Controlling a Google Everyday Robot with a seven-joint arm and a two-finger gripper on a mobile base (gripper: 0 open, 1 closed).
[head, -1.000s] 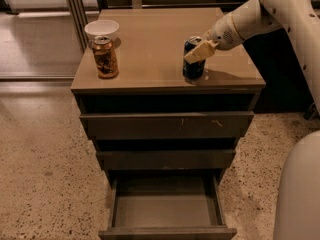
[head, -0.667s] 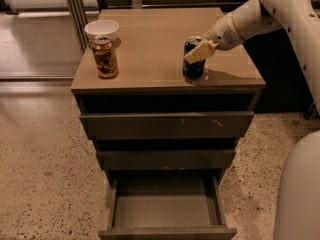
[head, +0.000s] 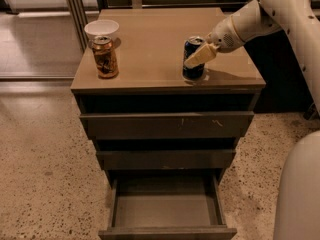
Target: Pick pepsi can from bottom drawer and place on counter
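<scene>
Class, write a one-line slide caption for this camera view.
Gripper at the pepsi can standing on the counter, bottom drawer pulled open below.

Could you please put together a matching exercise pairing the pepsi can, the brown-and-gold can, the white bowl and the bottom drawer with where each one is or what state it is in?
Things:
1. pepsi can
2. brown-and-gold can
3. white bowl
4. bottom drawer

Places or states:
A. pulled open, nothing showing inside
B. upright on the counter, at the gripper, towards the image's right
C. back corner of the counter, image left
D. upright just in front of the bowl

Pairs: 1-B, 2-D, 3-C, 4-A
</scene>
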